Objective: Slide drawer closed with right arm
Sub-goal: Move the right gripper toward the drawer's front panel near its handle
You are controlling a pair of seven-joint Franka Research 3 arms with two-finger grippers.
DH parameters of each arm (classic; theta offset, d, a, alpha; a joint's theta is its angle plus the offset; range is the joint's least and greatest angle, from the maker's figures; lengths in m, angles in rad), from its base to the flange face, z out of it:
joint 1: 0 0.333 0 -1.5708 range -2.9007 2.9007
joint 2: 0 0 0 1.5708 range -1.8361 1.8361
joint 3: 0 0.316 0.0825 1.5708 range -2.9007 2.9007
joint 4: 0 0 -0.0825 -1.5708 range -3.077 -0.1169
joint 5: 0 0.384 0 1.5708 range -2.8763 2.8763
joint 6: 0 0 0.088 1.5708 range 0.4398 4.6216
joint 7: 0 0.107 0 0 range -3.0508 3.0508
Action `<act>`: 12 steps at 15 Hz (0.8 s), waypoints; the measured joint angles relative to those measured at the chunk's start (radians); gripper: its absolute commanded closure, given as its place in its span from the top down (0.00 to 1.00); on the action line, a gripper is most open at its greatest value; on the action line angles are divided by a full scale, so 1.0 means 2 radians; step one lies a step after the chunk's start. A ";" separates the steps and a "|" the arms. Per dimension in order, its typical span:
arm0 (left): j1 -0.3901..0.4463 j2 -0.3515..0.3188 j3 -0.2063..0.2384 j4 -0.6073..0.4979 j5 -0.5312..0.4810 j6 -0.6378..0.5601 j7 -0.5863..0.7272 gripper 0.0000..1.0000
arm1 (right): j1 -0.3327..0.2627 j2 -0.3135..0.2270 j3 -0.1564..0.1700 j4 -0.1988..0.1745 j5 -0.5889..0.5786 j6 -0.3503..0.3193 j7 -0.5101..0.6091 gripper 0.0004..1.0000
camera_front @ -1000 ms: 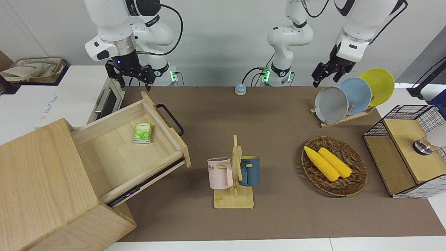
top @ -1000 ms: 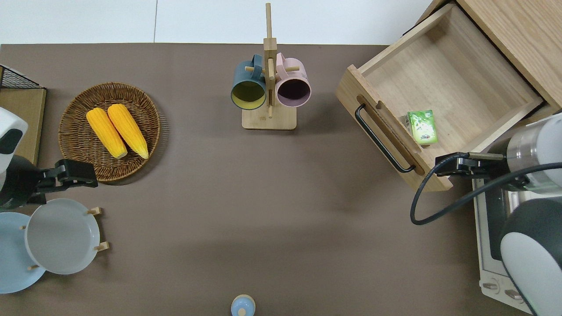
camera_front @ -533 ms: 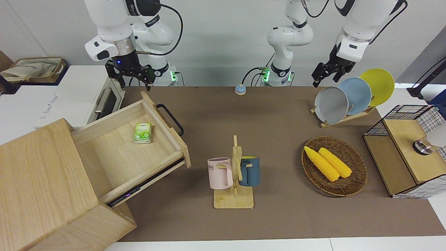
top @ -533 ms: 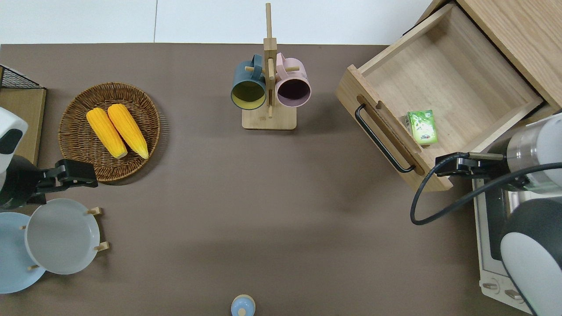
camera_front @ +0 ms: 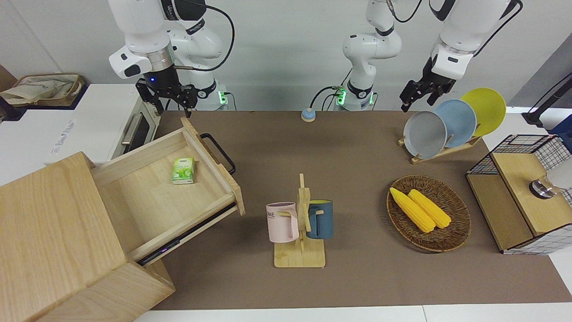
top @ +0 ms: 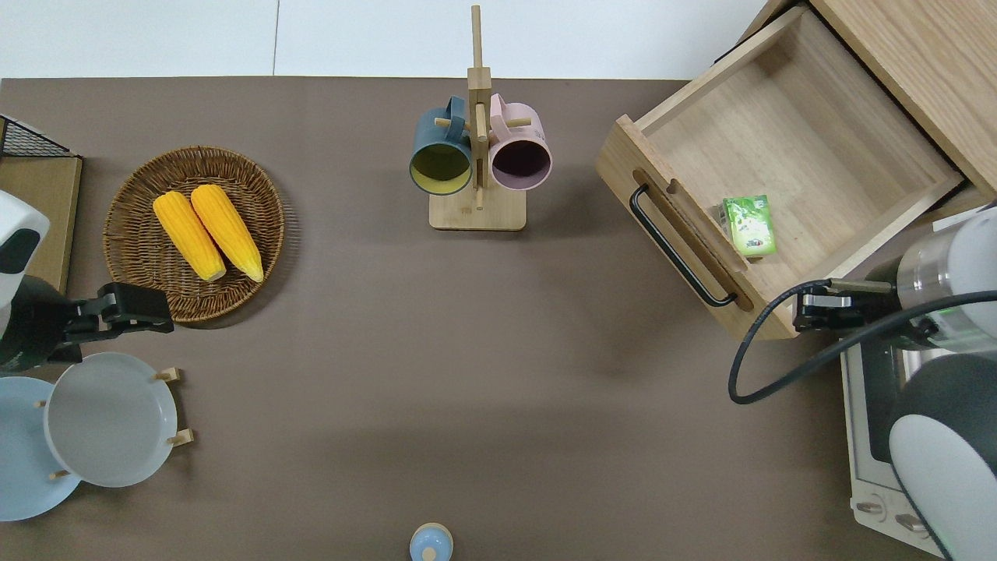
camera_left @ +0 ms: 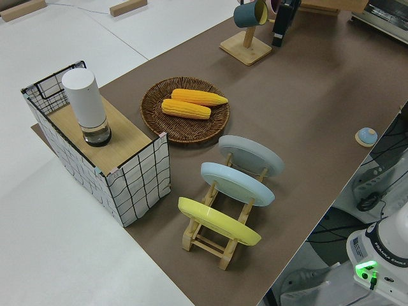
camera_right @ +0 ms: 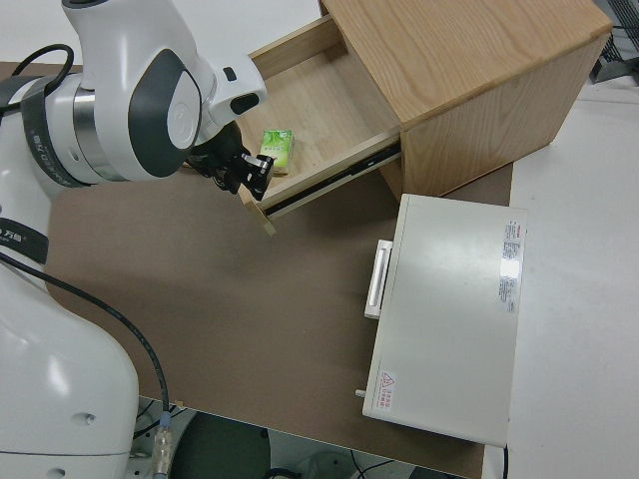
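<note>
1. Fingers of the right gripper [camera_front: 171, 102] point down and stand apart, clamped on nothing; it hangs over the corner of the drawer [top: 787, 164] front nearest the robots, just off the end of the black bar handle [top: 679, 247].
2. Left gripper [camera_front: 418, 94] belongs to the parked arm, and its fingers are wide apart.
3. Pulled well out of the pale wooden cabinet [camera_front: 53, 232], the drawer lies at the right arm's end of the table, its front turned toward the table's middle and its runner showing along one side.
4. Judging from this, the push has not begun. It would go best with the fingers set low against the front panel near the handle's middle, not at the corner, so the drawer does not skew on its runners.
5. Pushing straight along the runners into the cabinet, slowly near the end, should avoid a slam; the white toaster oven [camera_right: 444, 309] standing just beside the drawer leaves the arm little room.
6. Inside the drawer a small green packet [top: 749, 225] lies near the front panel, low enough not to catch.
7. On the mug stand [camera_front: 300, 250] hang a pink mug [camera_front: 282, 222] and a blue one [camera_front: 320, 219].
8. Farther toward the left arm's end, the wicker basket [camera_front: 456, 237] holds two corn cobs [camera_front: 421, 209], and a dish rack [camera_front: 440, 152] carries three plates.
</note>
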 measured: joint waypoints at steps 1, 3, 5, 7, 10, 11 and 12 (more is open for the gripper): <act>0.000 0.000 0.000 0.000 0.000 0.000 0.000 0.99 | 0.000 -0.001 0.005 0.001 0.001 -0.007 0.022 0.00; 0.000 0.000 0.000 0.000 0.000 0.000 0.000 0.99 | 0.000 -0.002 0.020 0.004 0.008 -0.019 0.070 0.00; 0.000 0.000 0.000 0.000 0.000 0.000 0.000 0.99 | 0.003 -0.003 0.028 0.004 0.021 -0.024 0.107 0.00; 0.000 0.000 0.000 0.000 0.000 0.000 0.000 0.99 | 0.004 -0.004 0.037 0.004 0.032 -0.026 0.141 0.00; 0.000 0.000 0.000 0.000 0.000 0.000 0.000 0.99 | 0.005 -0.005 0.057 0.006 0.047 -0.026 0.211 0.00; 0.000 0.000 0.000 0.000 0.000 0.000 0.000 0.99 | 0.005 -0.006 0.065 0.006 0.052 -0.025 0.238 0.00; 0.000 0.000 0.000 0.000 0.000 0.000 0.000 0.99 | 0.007 -0.006 0.068 0.005 0.057 -0.020 0.259 0.00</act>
